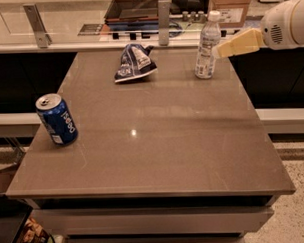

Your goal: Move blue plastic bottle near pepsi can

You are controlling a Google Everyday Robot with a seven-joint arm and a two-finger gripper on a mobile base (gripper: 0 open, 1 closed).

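The blue plastic bottle (pixel 207 45), clear with a white cap and a bluish-white label, stands upright at the far right of the table. The pepsi can (pixel 56 120), blue with a silver top, stands upright near the table's left edge, far from the bottle. My gripper (pixel 218 51) reaches in from the right at the bottle's mid height. Its yellowish tip is right against the bottle's right side. Whether it touches the bottle does not show.
A blue-and-white snack bag (pixel 134 62) lies at the far middle of the grey-brown table (pixel 158 148). Behind the table runs a counter with a metal rail post (pixel 163 15) and a cardboard box (pixel 232 8). The table's right edge drops to a speckled floor.
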